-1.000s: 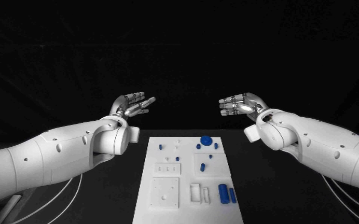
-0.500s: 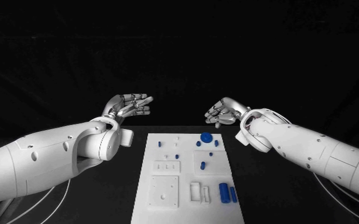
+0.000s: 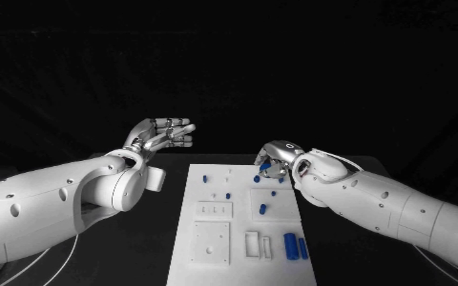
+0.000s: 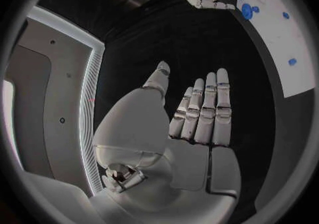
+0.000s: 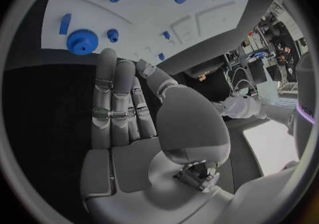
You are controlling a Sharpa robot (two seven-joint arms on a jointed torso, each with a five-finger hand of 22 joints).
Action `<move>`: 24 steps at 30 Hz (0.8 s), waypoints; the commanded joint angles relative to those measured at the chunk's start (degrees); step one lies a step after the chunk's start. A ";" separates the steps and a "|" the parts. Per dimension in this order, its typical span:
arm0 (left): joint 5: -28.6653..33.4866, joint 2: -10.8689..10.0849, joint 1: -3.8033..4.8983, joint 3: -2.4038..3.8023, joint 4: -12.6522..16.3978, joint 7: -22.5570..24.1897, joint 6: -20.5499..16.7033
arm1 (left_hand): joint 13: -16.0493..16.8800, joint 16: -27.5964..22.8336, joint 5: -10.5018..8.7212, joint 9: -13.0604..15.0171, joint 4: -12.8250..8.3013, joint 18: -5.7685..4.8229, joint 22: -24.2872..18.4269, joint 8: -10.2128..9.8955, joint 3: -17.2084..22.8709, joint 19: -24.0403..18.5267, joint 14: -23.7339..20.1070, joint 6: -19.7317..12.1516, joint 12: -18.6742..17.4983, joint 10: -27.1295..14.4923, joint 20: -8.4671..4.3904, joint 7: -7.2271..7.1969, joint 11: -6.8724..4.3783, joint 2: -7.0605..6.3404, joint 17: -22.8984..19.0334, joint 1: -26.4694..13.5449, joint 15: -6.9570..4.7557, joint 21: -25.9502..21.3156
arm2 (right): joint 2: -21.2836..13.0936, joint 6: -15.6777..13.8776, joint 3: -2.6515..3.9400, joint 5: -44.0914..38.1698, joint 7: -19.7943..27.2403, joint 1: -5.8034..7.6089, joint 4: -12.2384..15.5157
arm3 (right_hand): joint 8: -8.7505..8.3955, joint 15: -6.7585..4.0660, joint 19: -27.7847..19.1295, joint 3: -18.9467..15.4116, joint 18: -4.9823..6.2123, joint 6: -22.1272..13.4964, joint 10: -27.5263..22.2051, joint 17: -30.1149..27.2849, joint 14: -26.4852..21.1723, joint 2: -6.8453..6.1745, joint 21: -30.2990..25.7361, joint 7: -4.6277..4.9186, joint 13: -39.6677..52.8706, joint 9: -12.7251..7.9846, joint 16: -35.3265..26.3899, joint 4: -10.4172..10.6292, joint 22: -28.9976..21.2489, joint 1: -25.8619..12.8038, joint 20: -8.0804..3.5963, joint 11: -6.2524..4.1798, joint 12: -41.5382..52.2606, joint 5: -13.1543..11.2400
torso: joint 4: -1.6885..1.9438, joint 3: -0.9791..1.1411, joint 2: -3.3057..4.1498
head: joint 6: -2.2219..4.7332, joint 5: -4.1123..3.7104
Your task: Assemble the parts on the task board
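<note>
blue gear: in head view mostly hidden behind right hand, just a blue sliver at the fingers
contact: right hand close to the gear, touching or apart can't be told
task board: near edge cut off by the head picture's bottom; far right corner covered by right hand
board in left wrist view: cut off by the circle's rim
small blue parts: short pegs and round pieces
white blocks: relief too faint to read
left hand: palm side turned toward the camera in head view
</note>
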 commanded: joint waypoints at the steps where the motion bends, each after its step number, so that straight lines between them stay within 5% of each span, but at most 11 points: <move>1: -1.59 -0.12 0.28 0.17 1.06 0.13 1.90 | 0.08 -0.34 -0.26 0.09 -0.18 -0.62 -0.07 0.21 -0.09 -0.32 -0.44 0.43 0.25 -0.12 0.08 0.10 0.10 -0.19 -0.06 0.16 0.07 -0.02 | 0.24 -1.82 0.04 -8.40 -4.28 -0.23 0.04 | -0.21 0.58 0.38 0.83 0.29 -0.45 -0.75 -0.08 -0.10 -0.89 0.41 0.18 -0.04 -0.08 0.72 0.04 0.50 0.25 0.16 0.18 -0.22 -0.92 | 0.80 -0.23 1.38 | 0.16 -0.38; 15: -1.96 -0.90 1.15 0.52 2.01 -0.34 1.71 | 0.09 -0.39 -0.26 0.09 -0.01 -0.59 -0.22 0.20 0.11 -0.40 -0.64 0.48 0.28 -0.27 0.15 0.11 0.14 -0.43 -0.06 0.02 0.15 -0.09 | 1.77 -3.95 -0.10 -13.74 -8.81 -0.87 -1.72 | -0.22 0.98 0.10 5.00 0.51 -1.26 -1.74 -2.13 -0.77 -4.02 0.79 -0.13 -0.05 -0.13 4.48 2.49 4.70 1.81 0.69 0.25 -0.22 -4.27 | 1.06 -0.39 3.11 | 0.71 -0.83; 24: -2.07 -0.73 1.41 0.55 1.68 -0.50 1.51 | 0.09 -0.39 -0.24 0.08 0.40 -0.55 -0.37 0.19 0.67 -0.47 -0.77 0.42 0.28 -0.42 0.24 0.12 0.19 -0.87 -0.05 0.04 0.20 -0.14 | 2.11 -3.84 -0.22 -13.67 -9.04 -1.01 -2.70 | -0.22 1.00 0.33 6.36 0.02 -1.19 -1.57 -2.85 -0.92 -4.48 0.13 -0.08 -0.05 -0.15 5.72 3.11 6.63 1.46 0.59 0.14 -0.22 -4.15 | 1.71 -0.67 3.97 | 0.65 -1.33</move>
